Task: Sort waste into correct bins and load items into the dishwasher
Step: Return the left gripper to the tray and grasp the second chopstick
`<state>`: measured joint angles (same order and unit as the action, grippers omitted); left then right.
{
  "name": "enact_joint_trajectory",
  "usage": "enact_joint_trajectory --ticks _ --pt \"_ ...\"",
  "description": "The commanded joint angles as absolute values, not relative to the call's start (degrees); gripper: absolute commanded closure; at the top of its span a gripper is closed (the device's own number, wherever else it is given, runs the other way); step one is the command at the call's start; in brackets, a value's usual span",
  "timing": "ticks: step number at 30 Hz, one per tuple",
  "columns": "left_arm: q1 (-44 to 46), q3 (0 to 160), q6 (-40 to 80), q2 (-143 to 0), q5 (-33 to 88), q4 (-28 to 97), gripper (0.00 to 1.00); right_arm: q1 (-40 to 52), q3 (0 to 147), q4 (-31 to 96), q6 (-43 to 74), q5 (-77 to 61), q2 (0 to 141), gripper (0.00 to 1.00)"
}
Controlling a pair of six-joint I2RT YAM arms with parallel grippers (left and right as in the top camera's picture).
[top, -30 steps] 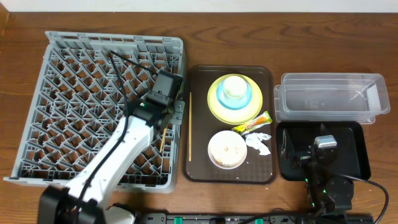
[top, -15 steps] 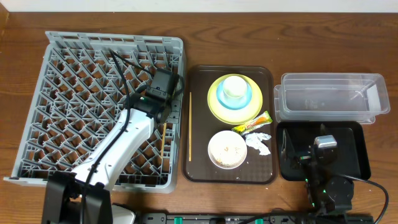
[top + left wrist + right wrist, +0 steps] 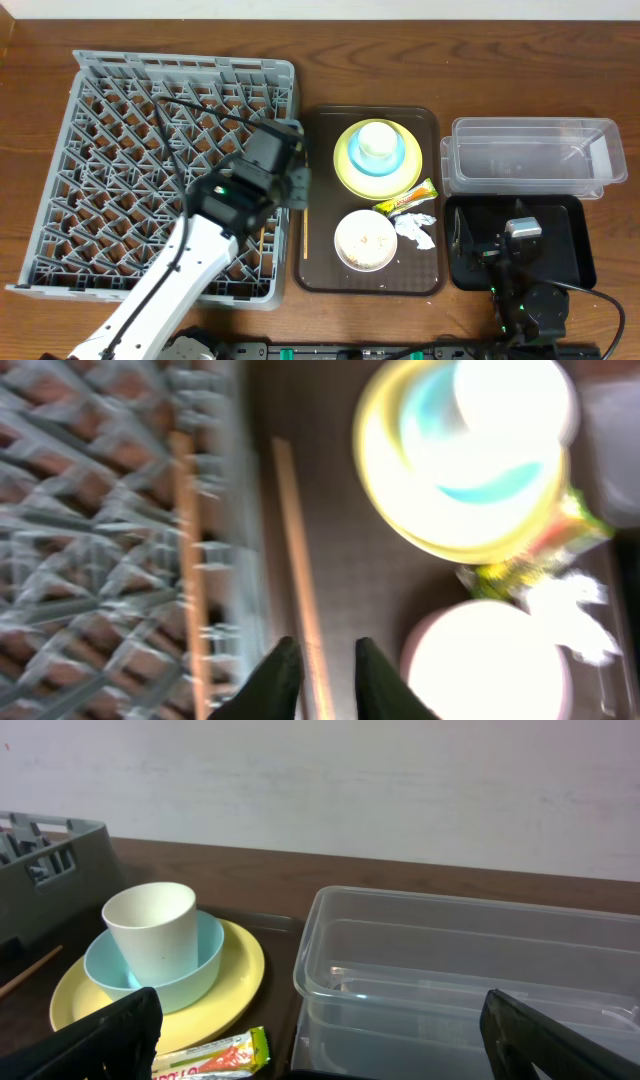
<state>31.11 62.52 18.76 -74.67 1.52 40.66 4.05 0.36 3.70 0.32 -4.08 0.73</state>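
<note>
Your left gripper (image 3: 297, 186) is hanging over the seam between the large square grey plastic dish rack (image 3: 120, 150) and the brown rectangular serving tray (image 3: 320, 272). Its jaws are standing only narrowly apart. In the blurred left wrist view a thin wooden chopstick (image 3: 296, 550) is lying on the serving tray just beside the rack's wall, running in line with the slim gap between the fingers (image 3: 280, 675); whether they are touching it I cannot tell. A second chopstick (image 3: 190, 560) is lying inside the rack, near that same wall. On the serving tray a small pale cup (image 3: 377, 140) is sitting in a light blue bowl (image 3: 356, 160), which is sitting on a round yellow-green plate (image 3: 402, 184). A small yellow-green snack wrapper (image 3: 407, 198) is lying at the plate's edge, and a crumpled white paper napkin (image 3: 415, 230) is lying beside a white bowl (image 3: 340, 240) that is holding whitish rice-like scraps (image 3: 366, 243). Your right gripper (image 3: 520, 232) is hanging over the shallow black rectangular tray (image 3: 572, 255), its jaws standing wide with nothing between them, and the clear rectangular plastic tub (image 3: 530, 160) is sitting just beyond that tray
</note>
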Motion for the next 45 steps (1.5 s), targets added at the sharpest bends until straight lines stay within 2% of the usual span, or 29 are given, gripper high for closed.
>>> enact_joint_trajectory --ticks 1,3,9,11,13,22,29,32,35,45 --pt "36.05 63.18 23.9 -76.53 -1.02 41.17 0.89 4.4 0.32 3.95 -0.27 -4.1 0.71 0.01" --pt "39.48 63.11 28.01 -78.13 -6.55 41.12 0.92 4.4 0.32 3.97 -0.3 -4.08 0.71 0.01" --pt "46.11 63.11 31.86 -84.64 -22.46 39.57 0.9 4.4 0.32 3.97 -0.3 -4.08 0.71 0.01" --pt "46.26 63.11 31.81 -87.5 -23.66 38.96 0.75 4.4 0.32 3.97 -0.27 -4.08 0.71 0.01" --pt "46.17 63.11 31.83 -90.26 -23.62 38.5 0.71 4.4 0.32 3.97 -0.3 -4.08 0.71 0.01" --pt "45.91 63.11 31.81 -99.9 -23.64 35.42 0.71 4.4 0.32 3.97 -0.3 -4.08 0.71 0.01" --pt "42.89 63.11 31.83 -100.95 -22.5 33.95 0.72 4.4 0.32 3.97 -0.27 -4.08 0.71 0.01" --pt "41.06 63.11 31.81 -100.97 -18.76 33.52 0.76 4.4 0.32 3.95 -0.27 -4.1 0.71 0.01" --pt "40.29 63.07 31.83 -101.41 -15.4 33.3 0.76 4.4 0.32 3.97 -0.3 -4.1 0.71 0.01" --pt "40.29 62.89 31.83 -104.99 -16.27 31.73 0.76 4.4 0.32 3.97 -0.3 -4.1 0.71 0.01"
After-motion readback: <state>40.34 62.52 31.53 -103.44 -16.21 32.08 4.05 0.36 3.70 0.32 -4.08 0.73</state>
